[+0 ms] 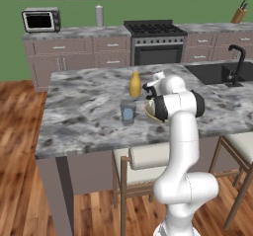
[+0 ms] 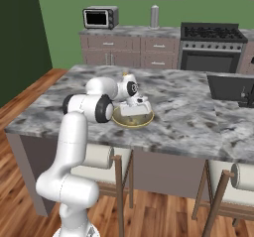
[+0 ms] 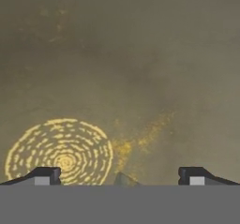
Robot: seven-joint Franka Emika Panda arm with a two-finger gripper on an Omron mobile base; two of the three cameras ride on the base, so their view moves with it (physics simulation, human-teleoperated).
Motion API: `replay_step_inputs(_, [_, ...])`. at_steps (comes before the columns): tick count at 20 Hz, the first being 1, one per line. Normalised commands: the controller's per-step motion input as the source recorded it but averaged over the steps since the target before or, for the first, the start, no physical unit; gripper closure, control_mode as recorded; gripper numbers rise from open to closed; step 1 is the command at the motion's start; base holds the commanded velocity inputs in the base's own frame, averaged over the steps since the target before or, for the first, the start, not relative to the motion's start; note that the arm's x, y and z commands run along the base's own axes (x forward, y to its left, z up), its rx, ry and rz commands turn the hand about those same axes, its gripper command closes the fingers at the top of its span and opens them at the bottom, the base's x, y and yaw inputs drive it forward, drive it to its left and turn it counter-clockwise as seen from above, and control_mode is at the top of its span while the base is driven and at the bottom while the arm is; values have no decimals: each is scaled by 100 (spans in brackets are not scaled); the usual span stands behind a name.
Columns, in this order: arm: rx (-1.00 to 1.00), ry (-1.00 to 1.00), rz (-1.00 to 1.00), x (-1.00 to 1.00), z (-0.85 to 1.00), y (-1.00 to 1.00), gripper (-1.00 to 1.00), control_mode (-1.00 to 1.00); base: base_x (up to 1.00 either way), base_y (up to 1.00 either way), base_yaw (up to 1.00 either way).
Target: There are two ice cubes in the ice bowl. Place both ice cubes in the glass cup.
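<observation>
Olive-yellow glaze of the ice bowl [image 3: 140, 78] is seen close up in the hand view, with a bright ring pattern of yellow flecks at the lower left. The gripper [image 3: 119, 175] is lowered into that bowl, and its two dark fingertips [image 3: 44, 175] are held wide apart, released, with nothing clasped between them. Between the tips, at the very bottom of the view and slightly left of midway, a small pale translucent corner is seen; it may be one of the ice cubes [image 3: 123, 179], but too little of it is shown to be sure. It lies apart from both fingertips, touched by neither.

From the right base view, the ice bowl [image 2: 144, 120] is seen resting on the grey marbled island counter [image 2: 188, 107] near its front edge, and the gripper [image 2: 133, 108] is pointed down inside its rim. The cubes cannot be made out in that view.

From the left base view, the glass cup [image 1: 128, 112] is seen standing upright on the counter [image 1: 84, 106], just left of the bowl [image 1: 149, 111], which is largely hidden behind the arm's elbow. A pale blue tint is seen inside the cup, though whether that is a cube cannot be told. A yellow-orange bottle [image 1: 135, 84] stands just behind the cup.
</observation>
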Motion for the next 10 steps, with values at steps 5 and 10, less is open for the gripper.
replay_step_inputs(5, [-3, 5, 0, -3, -35, 0, -100, -100, 0, 0, 0])
replay_step_inputs(10, [-1, 0, 0, 0, -22, 0, -100, -100, 0, 0, 0])
